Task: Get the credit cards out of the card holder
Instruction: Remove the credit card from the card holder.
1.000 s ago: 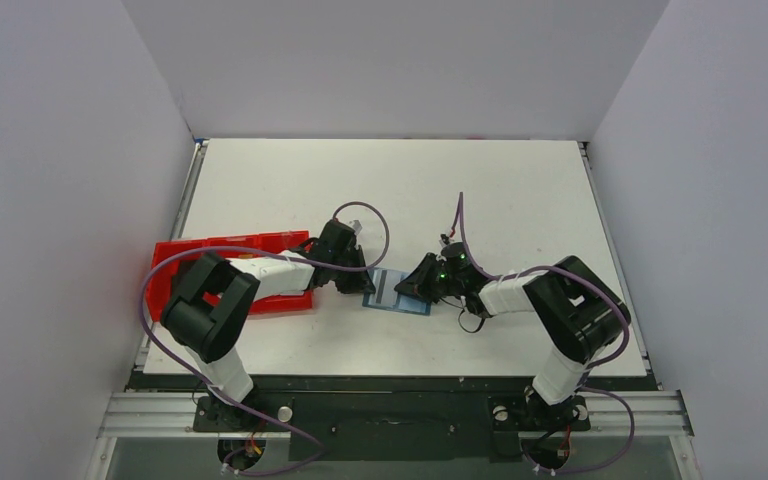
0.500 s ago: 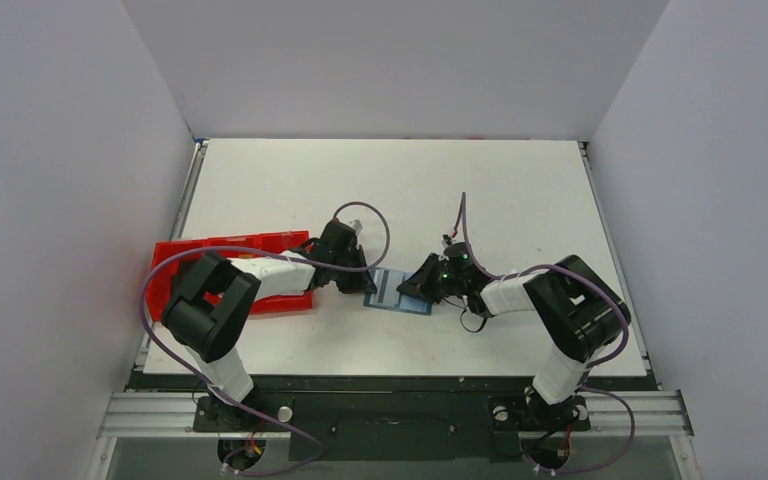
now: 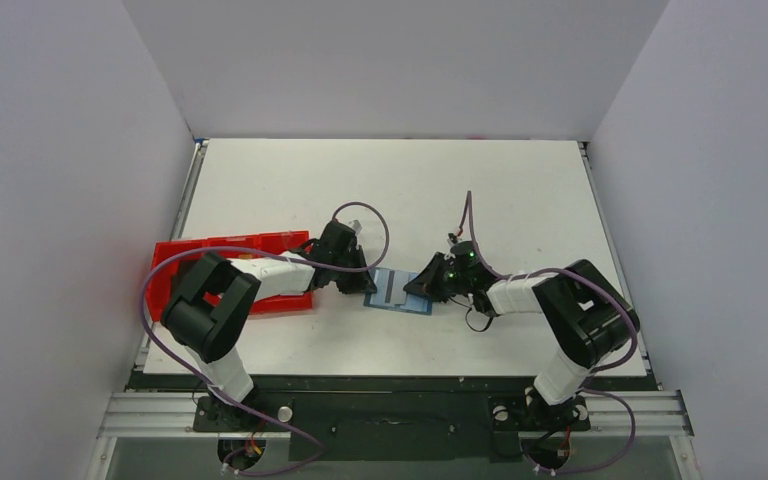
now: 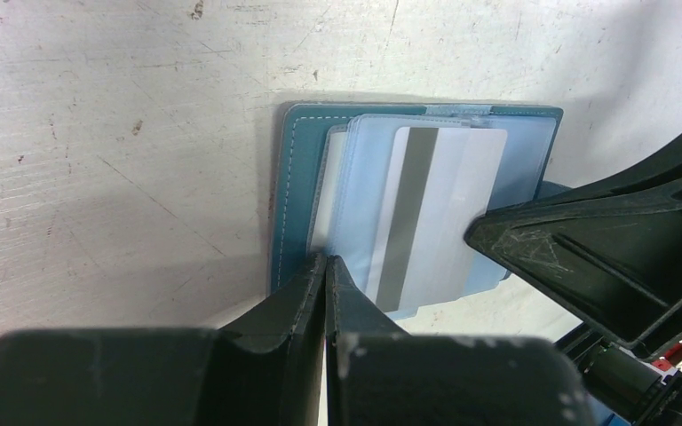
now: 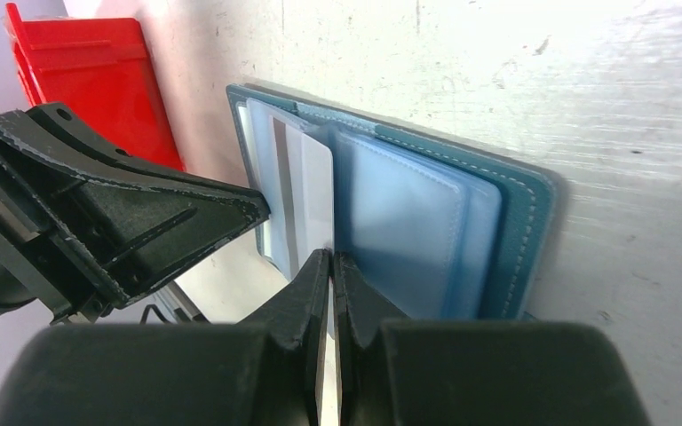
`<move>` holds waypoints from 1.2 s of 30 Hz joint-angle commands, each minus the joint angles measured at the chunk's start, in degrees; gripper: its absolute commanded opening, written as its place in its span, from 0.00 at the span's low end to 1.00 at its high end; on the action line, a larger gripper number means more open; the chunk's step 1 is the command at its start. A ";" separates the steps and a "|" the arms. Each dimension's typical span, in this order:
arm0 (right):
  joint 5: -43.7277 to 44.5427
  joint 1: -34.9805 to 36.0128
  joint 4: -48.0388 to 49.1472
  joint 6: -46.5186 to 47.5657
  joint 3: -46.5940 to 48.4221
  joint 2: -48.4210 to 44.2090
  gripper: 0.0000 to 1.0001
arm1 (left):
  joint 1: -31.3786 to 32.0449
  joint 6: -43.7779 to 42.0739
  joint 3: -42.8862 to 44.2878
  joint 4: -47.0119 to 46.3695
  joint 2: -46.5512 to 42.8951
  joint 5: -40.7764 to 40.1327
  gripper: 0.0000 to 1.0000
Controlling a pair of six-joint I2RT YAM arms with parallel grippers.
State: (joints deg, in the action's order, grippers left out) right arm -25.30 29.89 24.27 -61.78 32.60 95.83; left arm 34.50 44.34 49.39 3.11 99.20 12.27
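The blue card holder lies open on the table between both arms, its clear sleeves showing. A pale credit card with a grey stripe sticks partly out of a sleeve. My right gripper is shut on that card's edge and comes in from the right. My left gripper is shut. Its tips press on the holder's left side, with nothing seen between them. Another pale card shows.
A red tray sits at the table's left edge, under the left arm. White walls stand on three sides of the table. The two grippers point at each other, a few centimetres apart, over the holder.
My right gripper has closed on the card and shifted slightly to the right, and the grey stripe has moved a little with it. The left arm has stayed put.
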 commanded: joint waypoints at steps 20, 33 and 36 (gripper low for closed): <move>1.39 -1.79 -10.56 7.62 0.47 -8.69 0.00 | 1.31 -0.96 -0.68 4.39 -2.55 -2.87 0.00; 1.68 -1.94 -14.21 8.48 1.67 -11.77 0.00 | 1.62 -4.26 8.08 10.79 -6.95 -1.97 0.02; 1.49 -2.10 -14.97 8.45 2.34 -12.32 0.00 | 1.55 -4.90 9.27 11.69 -7.73 -1.50 0.14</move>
State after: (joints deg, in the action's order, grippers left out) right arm -24.82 28.40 10.07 -54.54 32.51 86.00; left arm 35.97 41.45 55.16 12.80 94.72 10.68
